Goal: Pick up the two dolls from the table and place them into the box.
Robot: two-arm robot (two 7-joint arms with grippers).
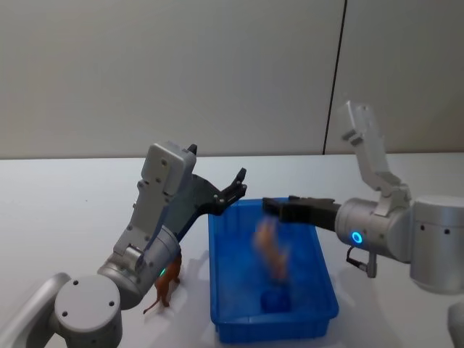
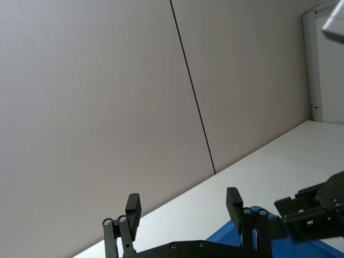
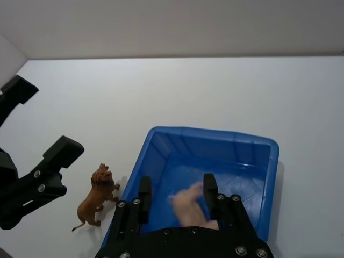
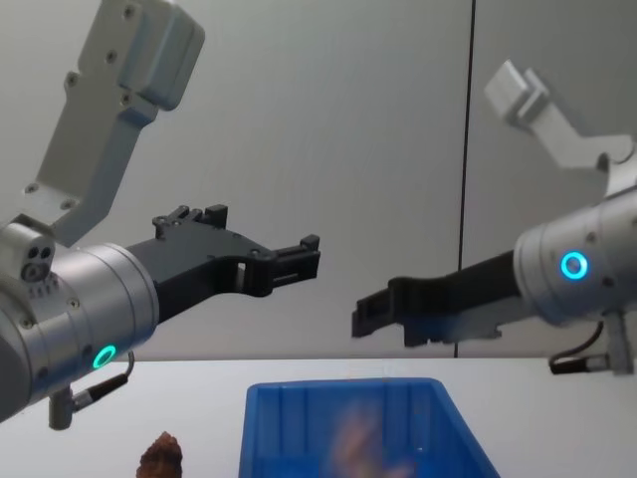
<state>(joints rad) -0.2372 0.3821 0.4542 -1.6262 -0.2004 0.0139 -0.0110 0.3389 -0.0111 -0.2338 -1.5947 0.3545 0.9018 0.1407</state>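
Note:
The blue box (image 1: 225,293) sits on the white table (image 1: 65,217) in front of me. A pale pinkish doll (image 1: 272,250) shows as a blur in the air inside the box, just below my right gripper (image 1: 274,206), which is open above the box's far end. In the right wrist view the pale doll (image 3: 188,207) hangs beneath the spread gripper (image 3: 177,196). The reddish-brown doll (image 1: 165,286), shaped like a lion, stands on the table beside the box's left wall. My left gripper (image 1: 233,190) is open and raised above the box's far left corner, holding nothing.
A plain wall with a dark vertical seam (image 1: 335,80) rises behind the table. Bare white tabletop lies to the left and beyond the box (image 3: 215,142). The brown doll (image 3: 97,196) stands close below my left arm.

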